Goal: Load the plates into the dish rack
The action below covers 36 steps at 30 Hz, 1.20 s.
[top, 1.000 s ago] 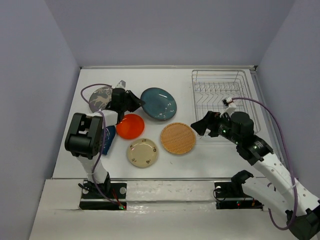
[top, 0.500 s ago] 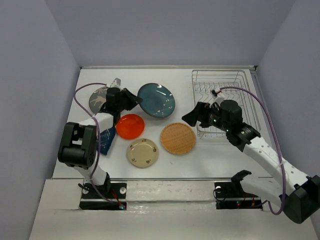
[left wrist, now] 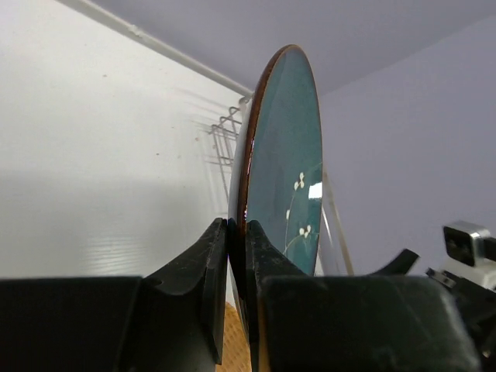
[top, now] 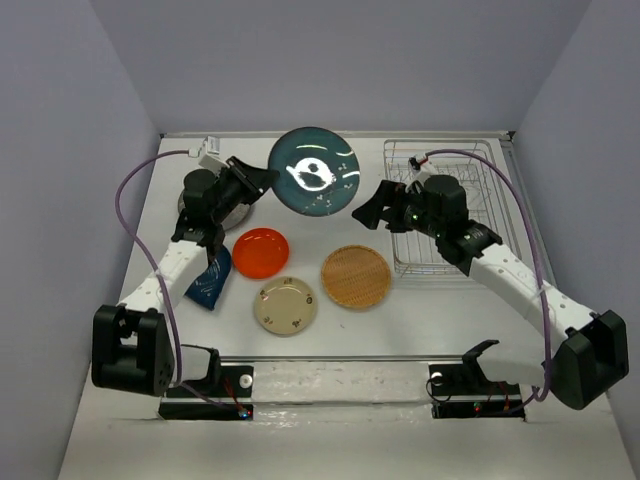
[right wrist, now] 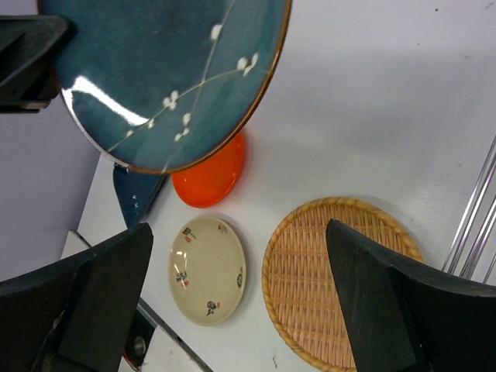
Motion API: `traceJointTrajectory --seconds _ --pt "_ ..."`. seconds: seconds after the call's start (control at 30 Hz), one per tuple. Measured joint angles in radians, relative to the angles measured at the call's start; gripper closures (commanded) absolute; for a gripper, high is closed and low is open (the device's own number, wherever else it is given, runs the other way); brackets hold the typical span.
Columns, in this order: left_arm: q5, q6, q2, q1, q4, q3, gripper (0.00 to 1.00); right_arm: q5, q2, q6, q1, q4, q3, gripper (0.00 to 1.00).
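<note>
Gripping the rim of the glossy dark teal plate (top: 314, 185) between closed fingers, the left gripper (top: 268, 183) held it face up, clear of the table (top: 420, 325), toward the far side and just left of the dish rack (top: 440, 146). The plate's face carried a thin pale stem with small white blossoms and a brown rim, but no lettering that could be read. The right gripper (top: 372, 208) hung with its fingers spread wide and nothing between them, between the teal plate and the rack, apart from both. Below them, flat on the table, lay the bright orange plate (top: 262, 251), the tan wicker plate (top: 356, 276) and the small cream plate (top: 285, 305), whose few red and dark marks were too small to make out. The small dark blue plate (top: 210, 282) sat just left of the orange one. The dark grey plate (top: 238, 212) was mostly hidden under the left arm. The rack stood at the table's far right corner with its prongs bare.
</note>
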<state>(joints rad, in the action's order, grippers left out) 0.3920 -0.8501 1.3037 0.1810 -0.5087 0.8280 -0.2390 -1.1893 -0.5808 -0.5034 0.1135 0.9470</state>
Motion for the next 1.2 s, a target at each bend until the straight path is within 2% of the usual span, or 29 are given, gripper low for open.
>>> traceJointTrajectory --seconds 0.3,0.53,0.73,0.77,0.8,0.87,0.93,0.97,1.03,1.07,1.1,1.13,1.17,1.2 --pt "0.117 -0.040 -0.090 0.000 -0.010 -0.037 0.94 -0.013 -0.082 0.005 0.023 -0.017 0.075 0.00" --pt "0.203 -0.058 -0.149 0.009 0.005 -0.091 0.94 -0.114 -0.079 0.003 0.044 -0.084 0.076 0.06" --pt "0.266 -0.076 -0.239 0.034 0.001 -0.102 0.94 -0.177 -0.018 -0.033 0.051 -0.155 0.016 0.12" --pt "0.279 -0.079 -0.252 0.036 -0.005 -0.103 0.94 -0.189 -0.008 -0.044 0.051 -0.168 0.005 0.21" --pt "0.288 -0.082 -0.260 0.039 -0.011 -0.104 0.94 -0.201 -0.002 -0.054 0.051 -0.179 -0.005 0.26" --pt "0.309 -0.085 -0.278 0.044 -0.028 -0.111 0.94 -0.226 0.006 -0.071 0.052 -0.200 -0.018 0.59" --pt "0.321 -0.083 -0.288 0.047 -0.032 -0.121 0.94 -0.241 0.017 -0.087 0.052 -0.221 -0.032 0.78" --pt "0.323 -0.082 -0.288 0.047 -0.032 -0.128 0.94 -0.257 0.026 -0.101 0.051 -0.232 -0.044 0.92" --pt "0.325 -0.073 -0.288 0.047 -0.016 -0.141 0.94 -0.266 0.042 -0.117 0.052 -0.236 -0.055 0.93" --pt "0.325 -0.064 -0.288 0.047 -0.004 -0.142 0.92 -0.268 0.051 -0.142 0.054 -0.241 -0.060 0.93" --pt "0.321 -0.047 -0.291 0.047 0.005 -0.143 0.86 -0.268 0.055 -0.149 0.054 -0.234 -0.062 0.93" --pt "0.322 -0.034 -0.296 0.048 0.013 -0.143 0.78 -0.278 0.057 -0.159 0.061 -0.233 -0.064 0.93" --pt "0.311 -0.011 -0.316 0.054 0.045 -0.142 0.60 -0.294 0.057 -0.169 0.069 -0.232 -0.065 0.93" --pt "0.307 0.005 -0.330 0.059 0.065 -0.141 0.50 -0.308 0.057 -0.175 0.074 -0.232 -0.065 0.93"
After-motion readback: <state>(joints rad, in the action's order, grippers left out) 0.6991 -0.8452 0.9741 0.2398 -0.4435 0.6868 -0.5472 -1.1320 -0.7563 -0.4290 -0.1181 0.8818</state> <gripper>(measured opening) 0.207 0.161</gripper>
